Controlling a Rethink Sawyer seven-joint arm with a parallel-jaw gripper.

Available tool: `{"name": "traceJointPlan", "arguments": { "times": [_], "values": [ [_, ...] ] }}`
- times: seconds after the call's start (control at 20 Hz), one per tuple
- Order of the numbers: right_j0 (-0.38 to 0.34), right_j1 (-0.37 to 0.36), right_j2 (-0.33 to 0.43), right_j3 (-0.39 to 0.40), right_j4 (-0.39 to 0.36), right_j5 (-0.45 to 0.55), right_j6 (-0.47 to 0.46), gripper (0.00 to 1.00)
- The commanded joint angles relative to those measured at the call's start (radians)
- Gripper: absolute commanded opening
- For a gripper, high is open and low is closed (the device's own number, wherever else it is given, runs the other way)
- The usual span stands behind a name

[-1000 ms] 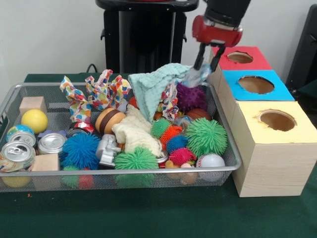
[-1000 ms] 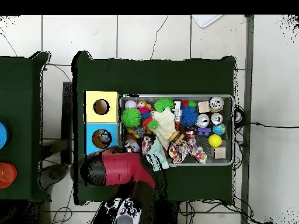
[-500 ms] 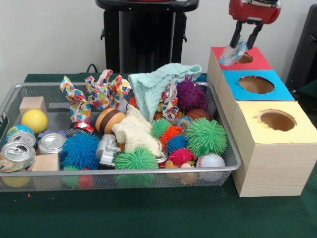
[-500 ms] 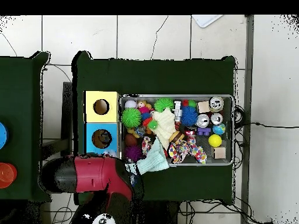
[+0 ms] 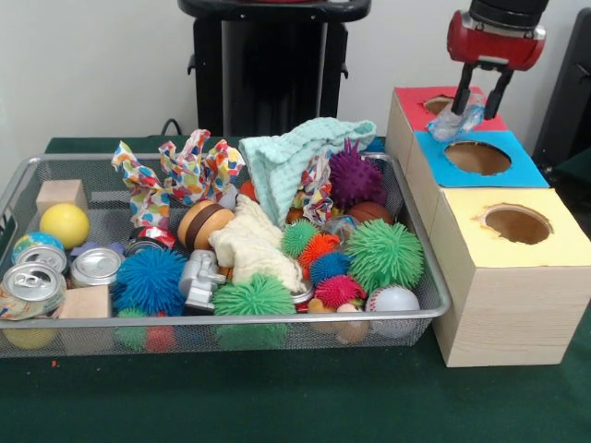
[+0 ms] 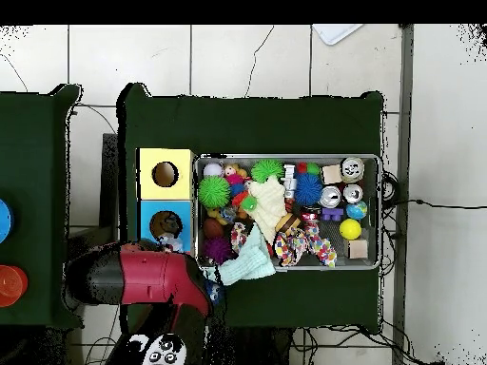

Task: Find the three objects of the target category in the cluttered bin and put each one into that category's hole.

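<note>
Two views to go by, front first. My gripper point(image 5: 482, 100) hangs above the row of boxes at the bin's side, its fingers closed on a crumpled clear plastic thing point(image 5: 457, 120) (a bag or a squashed bottle, I cannot tell which). That piece dangles over the seam between the red-topped box point(image 5: 480, 118) and the blue-topped box point(image 5: 503, 172), low enough that it looks close to the box tops. The blue box's hole point(image 5: 477, 157) sits just forward of it, the red box's hole point(image 5: 441, 104) just behind, and the yellow-topped box point(image 5: 536, 242) is nearest the camera. The wire bin point(image 5: 92, 325) beside them is crammed with spiky balls, cans, wooden blocks, a mint cloth point(image 5: 297, 152) and patterned fabric scraps.

From overhead, my arm point(image 6: 152, 278) covers the red box entirely, and the fingers are hidden beneath it, but the plastic shows at the blue hole's edge. The blue hole point(image 6: 166, 226) and the yellow box's hole point(image 6: 165, 175) show.

I judge this as the delivery step: the item is lifted out of the bin and carried to the boxes. Next I need to centre the plastic over the right hole, which I take to be one of the two it hangs between, then spread my fingers so it falls cleanly instead of snagging on the rim
</note>
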Motion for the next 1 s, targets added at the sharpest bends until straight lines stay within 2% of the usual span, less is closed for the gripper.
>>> {"name": "traceJointPlan", "arguments": {
  "times": [0.05,0.2,1.0],
  "values": [
    [-0.019,0.118,0.095,-0.006,0.063,-0.147,0.258,0.0],
    [-0.026,0.137,0.103,-0.003,0.062,-0.183,0.256,0.0],
    [-0.005,0.157,0.079,-0.119,0.094,-0.072,0.252,0.0]
  ]
}}
